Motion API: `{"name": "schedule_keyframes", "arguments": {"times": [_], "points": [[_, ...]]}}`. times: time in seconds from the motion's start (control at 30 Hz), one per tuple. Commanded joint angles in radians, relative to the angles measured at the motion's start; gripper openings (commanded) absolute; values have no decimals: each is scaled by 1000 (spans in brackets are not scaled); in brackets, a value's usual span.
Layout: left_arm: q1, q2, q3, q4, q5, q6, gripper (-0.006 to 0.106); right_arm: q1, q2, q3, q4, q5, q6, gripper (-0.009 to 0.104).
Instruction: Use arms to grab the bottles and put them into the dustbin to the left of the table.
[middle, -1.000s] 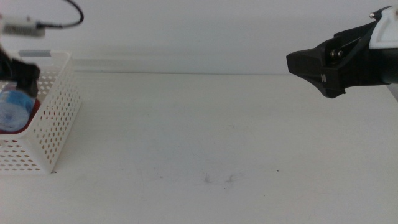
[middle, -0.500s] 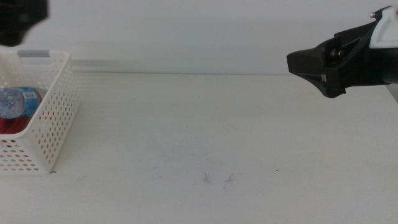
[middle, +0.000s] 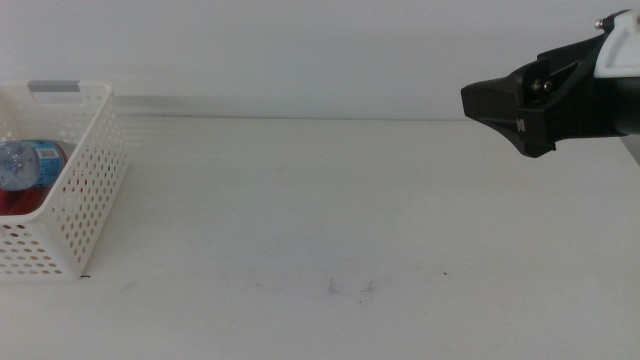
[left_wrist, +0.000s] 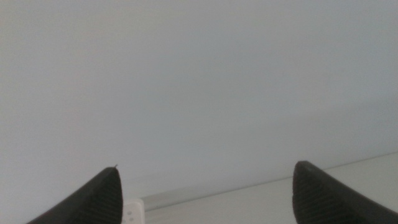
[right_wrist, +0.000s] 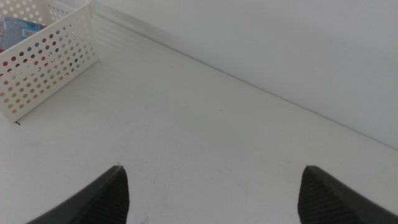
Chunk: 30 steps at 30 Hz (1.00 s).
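Water bottle (middle: 28, 162) and red can (middle: 18, 203) inside dustbin (middle: 85, 205) at desk's (middle: 330, 200) left edge, right gripper (right_wrist: 211, 186) wide, raised, left gripper (left_wrist: 205, 190) wide, facing wall.

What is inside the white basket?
In the dustbin lies the small water bottle with its blue label, on something red, probably the can. Anything deeper is hidden behind the basket's walls.
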Motion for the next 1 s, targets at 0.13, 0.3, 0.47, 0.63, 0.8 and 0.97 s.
{"name": "schedule_keyframes", "arguments": {"times": [0.13, 0.3, 0.47, 0.63, 0.8, 0.97], "points": [[-8, -3, 6, 8, -24, -1, 94, 2, -4, -3, -2, -5, -1, 91], [-8, -58, 117, -127, -125, -1, 94, -66, -128, 155, -24, -162, -1, 91], [31, -208, 416, -217, -294, -1, 94, -228, -385, 446, 10, -283, -1, 90], [88, -387, 694, -217, -317, -1, 94, -378, -678, 767, 73, -336, -1, 90], [143, -524, 917, -236, -418, -1, 94, -480, -964, 1009, 75, -334, -1, 90], [197, -630, 1046, -221, -422, -1, 94, -509, -1077, 1113, 75, -328, -1, 90]]}}
